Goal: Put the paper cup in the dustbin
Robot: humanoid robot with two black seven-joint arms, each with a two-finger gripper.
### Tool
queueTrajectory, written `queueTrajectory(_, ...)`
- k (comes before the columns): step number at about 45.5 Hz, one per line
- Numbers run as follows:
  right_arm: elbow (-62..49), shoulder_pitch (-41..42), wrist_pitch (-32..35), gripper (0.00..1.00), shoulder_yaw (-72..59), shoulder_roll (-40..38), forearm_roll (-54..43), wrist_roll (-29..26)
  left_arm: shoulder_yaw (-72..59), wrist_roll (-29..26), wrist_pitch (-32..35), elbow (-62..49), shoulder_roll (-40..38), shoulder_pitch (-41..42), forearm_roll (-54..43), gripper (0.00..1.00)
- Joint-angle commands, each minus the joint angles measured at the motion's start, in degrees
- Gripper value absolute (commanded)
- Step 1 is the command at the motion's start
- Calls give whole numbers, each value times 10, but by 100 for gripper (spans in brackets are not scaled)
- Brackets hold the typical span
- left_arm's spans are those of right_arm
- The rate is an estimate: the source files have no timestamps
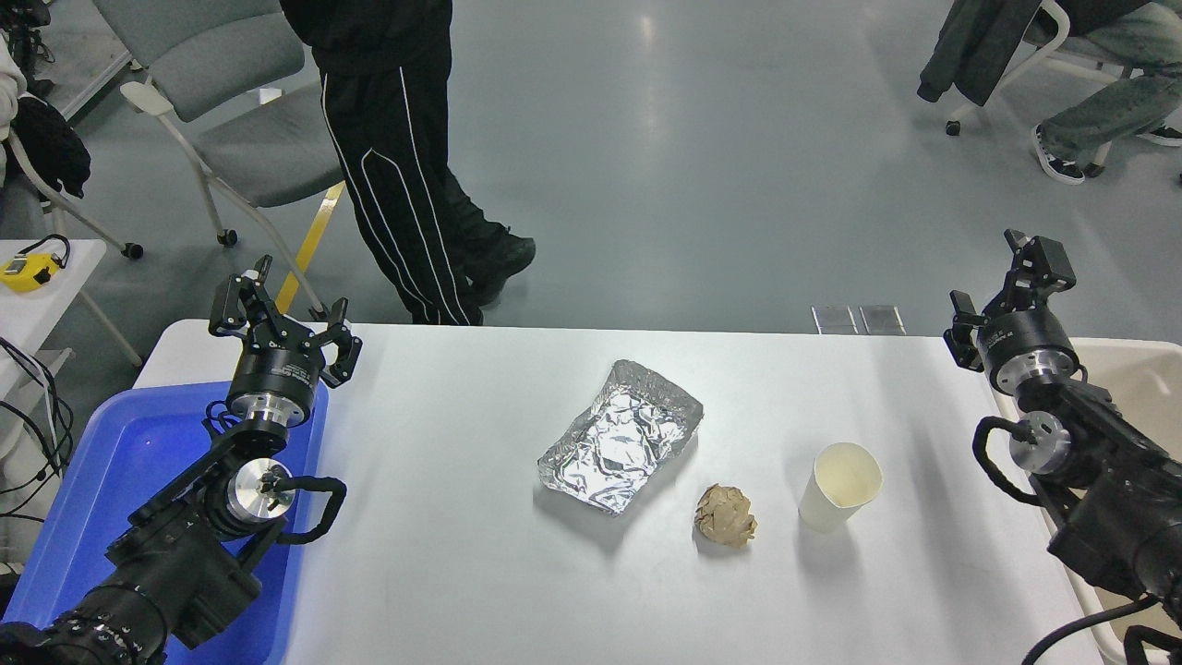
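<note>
The paper cup (838, 487) stands upright on the white table (443, 517), right of centre, its pale yellowish inside showing. The beige dustbin (1140, 380) is at the right edge, mostly hidden behind my right arm. My right gripper (1007, 282) is open and empty, raised above the table's far right corner, well behind and right of the cup. My left gripper (282, 309) is open and empty, parked at the far left over the table's back edge.
A crumpled brown paper ball (726, 514) lies just left of the cup. A crinkled silver foil bag (619, 434) sits at the table's centre. A bright blue tray (102, 499) lies under my left arm. A person (406, 157) stands beyond the far edge.
</note>
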Motion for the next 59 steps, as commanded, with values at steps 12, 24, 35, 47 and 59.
queueTrajectory(12, 1, 2, 0, 99, -1, 5, 0, 0, 0, 0, 0, 0, 0, 0, 0, 100)
queueTrajectory(24, 4, 5, 4, 99, -2, 7, 0, 0, 0, 0, 0, 0, 0, 0, 0, 100)
queueTrajectory(35, 1, 20, 2, 99, -25, 29, 0, -1, 0, 0, 0, 0, 0, 0, 0, 100)
queueTrajectory(47, 1, 32, 5, 99, -25, 3, 0, -1, 0, 0, 0, 0, 0, 0, 0, 100)
queueTrajectory(59, 1, 111, 8, 99, -268, -76, 0, -7, 0, 0, 0, 0, 0, 0, 0, 100)
